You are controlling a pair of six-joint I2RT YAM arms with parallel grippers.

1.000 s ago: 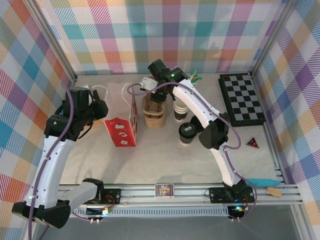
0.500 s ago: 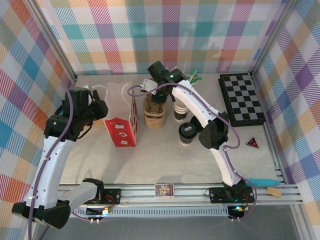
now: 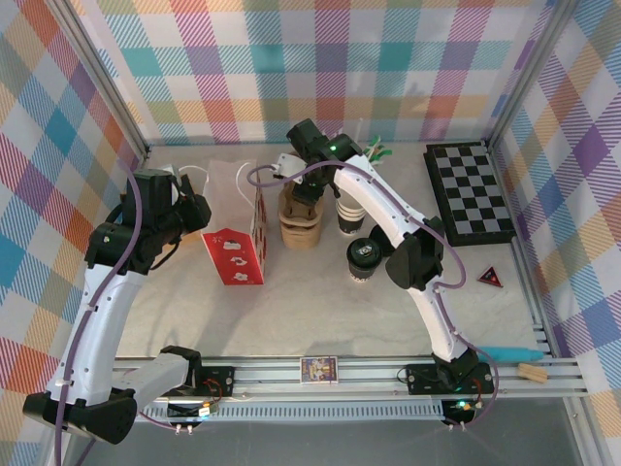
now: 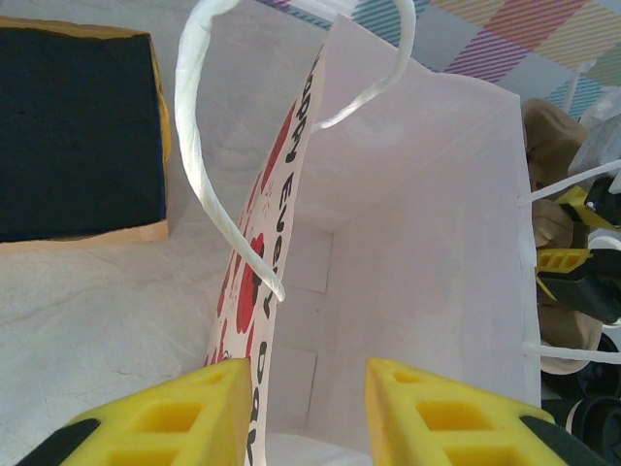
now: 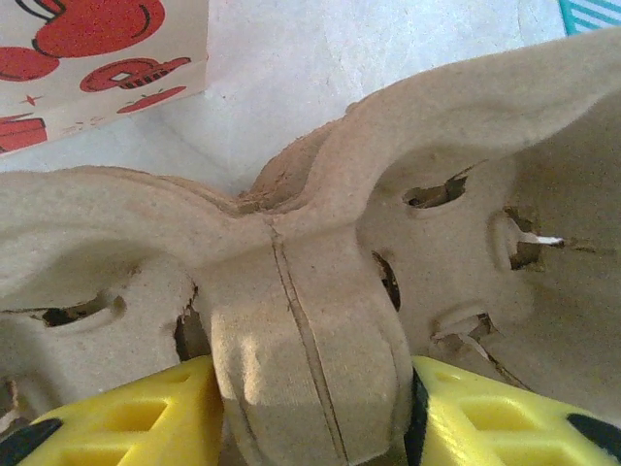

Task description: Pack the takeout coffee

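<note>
The takeout coffee (image 3: 364, 256), a small cup with a black lid, stands on the table to the right of the tan cardboard cup carrier (image 3: 300, 226). My right gripper (image 3: 307, 191) is on top of the carrier. In the right wrist view its fingers (image 5: 146, 417) are either side of the carrier's middle ridge (image 5: 301, 320), and the right gripper (image 5: 315, 398) is opening. The white paper bag (image 3: 236, 248) with red print stands open to the left. My left gripper (image 4: 309, 408) is open and straddles the printed bag wall (image 4: 254, 320), one finger outside, the other inside.
A stack of lidless cups (image 3: 347, 216) stands behind the coffee. A chessboard (image 3: 470, 192) lies at the back right, with a red triangle (image 3: 490, 278) nearer. A dark block with a tan edge (image 4: 78, 126) lies left of the bag. A small card box (image 3: 318, 369) sits on the front rail.
The right gripper has opened slightly wider over the carrier. The left arm, the bag and the coffee have not moved.
</note>
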